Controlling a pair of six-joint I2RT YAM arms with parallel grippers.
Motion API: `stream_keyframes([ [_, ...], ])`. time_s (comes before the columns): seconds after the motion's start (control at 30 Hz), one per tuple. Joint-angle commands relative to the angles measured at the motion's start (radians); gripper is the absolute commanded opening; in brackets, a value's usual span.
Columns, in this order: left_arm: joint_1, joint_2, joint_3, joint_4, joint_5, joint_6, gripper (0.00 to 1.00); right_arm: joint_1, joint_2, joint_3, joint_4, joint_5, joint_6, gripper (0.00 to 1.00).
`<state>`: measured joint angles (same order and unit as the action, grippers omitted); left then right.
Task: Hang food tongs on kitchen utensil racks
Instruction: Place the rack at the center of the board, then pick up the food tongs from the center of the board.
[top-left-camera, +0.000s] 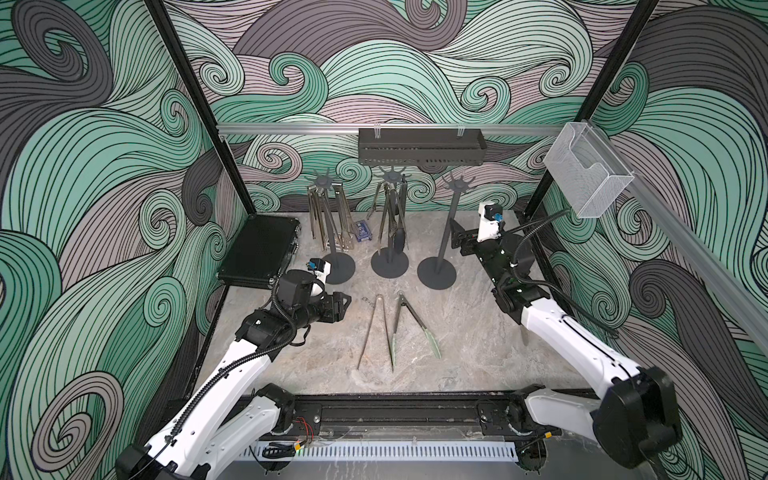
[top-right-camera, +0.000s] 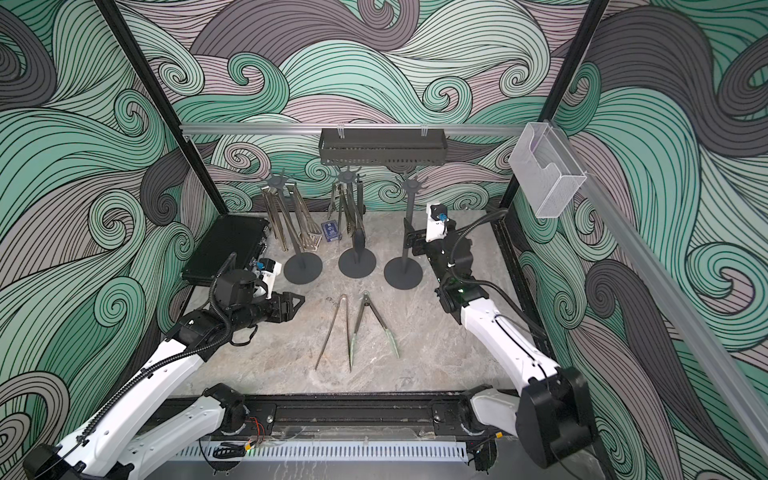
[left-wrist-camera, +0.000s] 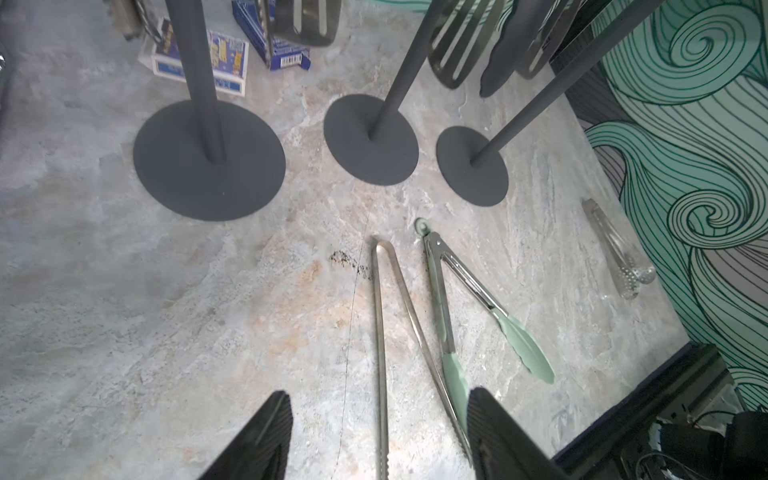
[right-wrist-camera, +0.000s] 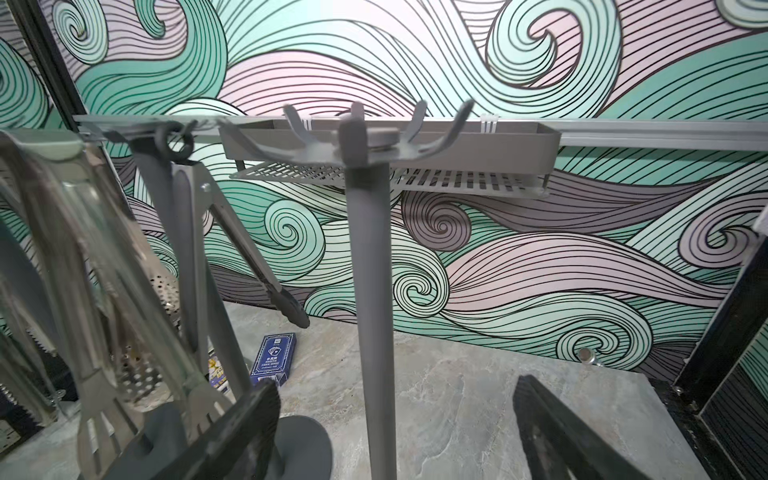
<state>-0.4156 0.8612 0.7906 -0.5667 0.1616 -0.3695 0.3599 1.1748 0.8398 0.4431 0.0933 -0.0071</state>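
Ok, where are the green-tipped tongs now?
The green-tipped tongs lie flat mid-table in both top views, just right of the plain steel tongs, near the middle rack's base.

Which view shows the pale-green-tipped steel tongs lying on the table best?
Left wrist view: the pale-green-tipped steel tongs lie close, spread in a V, with the hinge and green tips clear. In both top views the tongs are whole but small. The right wrist view misses them.
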Motion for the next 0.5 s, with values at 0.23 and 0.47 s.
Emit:
stream_keyframes([
  [0.23, -0.01, 0.065, -0.004, -0.037, 0.093, -0.046, 0.66, 0.004, -0.373, -0.121, -0.413, 0.203, 0.101, 0.9],
  [0.47, -0.07, 0.262, 0.03, -0.073, 0.131, -0.029, 0.62, 0.004, -0.433, -0.044, -0.768, 0.323, 0.214, 0.9],
])
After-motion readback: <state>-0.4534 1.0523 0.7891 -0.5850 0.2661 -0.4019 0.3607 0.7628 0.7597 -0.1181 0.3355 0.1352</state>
